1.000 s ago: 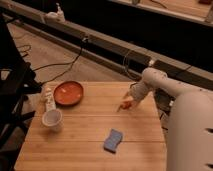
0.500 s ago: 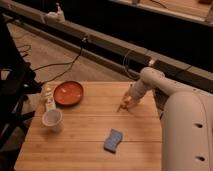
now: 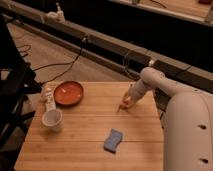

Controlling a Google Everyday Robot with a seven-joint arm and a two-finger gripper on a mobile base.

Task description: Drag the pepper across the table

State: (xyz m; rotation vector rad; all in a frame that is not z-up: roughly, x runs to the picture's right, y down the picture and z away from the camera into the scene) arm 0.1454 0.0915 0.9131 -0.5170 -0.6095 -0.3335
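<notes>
The pepper (image 3: pixel 120 107) is a small slender orange-red shape lying on the light-wood table (image 3: pixel 90 135), right of the middle and toward the far side. My gripper (image 3: pixel 126 102) is at the end of the white arm that reaches in from the right. It points down and sits right over the pepper's upper end, touching or almost touching it. The gripper hides part of the pepper.
A round orange-red plate (image 3: pixel 68 92) sits at the far left. A white cup (image 3: pixel 52 119) and a small pale bottle (image 3: pixel 48 99) stand near the left edge. A blue wavy sponge (image 3: pixel 114 140) lies toward the front. The arm's white body (image 3: pixel 187 135) fills the right side.
The arm has shifted slightly left and lowered, bringing the gripper closer over the pepper. The pepper sits about where it was. The other things have not moved.
</notes>
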